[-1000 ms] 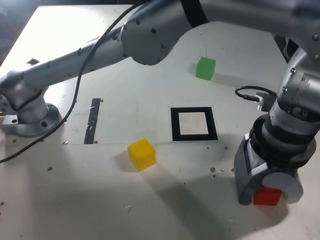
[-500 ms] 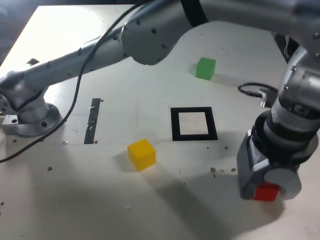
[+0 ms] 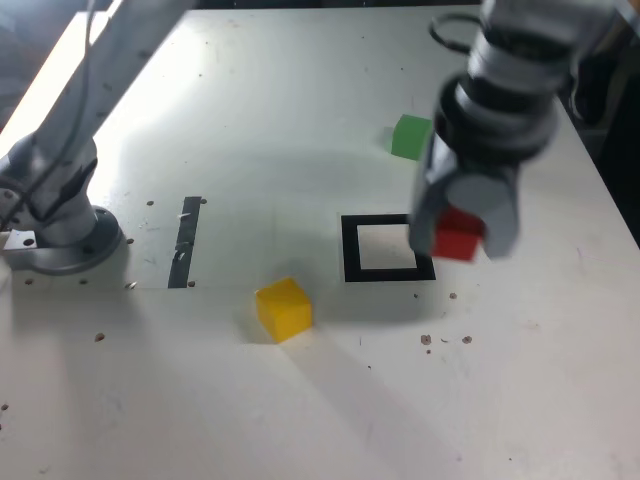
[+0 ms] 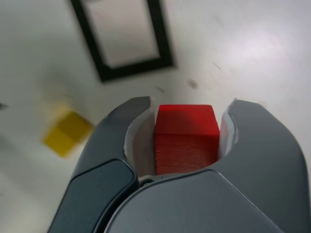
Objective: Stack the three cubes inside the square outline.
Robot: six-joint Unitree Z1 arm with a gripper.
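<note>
The end effector (image 3: 462,232) holds the red cube (image 3: 458,236) above the square outline's (image 3: 386,272) right edge.

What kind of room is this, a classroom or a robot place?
Probably a robot lab bench. A grey arm is bolted to a white table, its pincer holds a red cube, and a black square outline marks a target.

Red cube (image 3: 459,236) hanging airborne beside outline (image 3: 387,248); yellow cube (image 3: 284,308) and green cube (image 3: 410,137) sitting apart.
</note>
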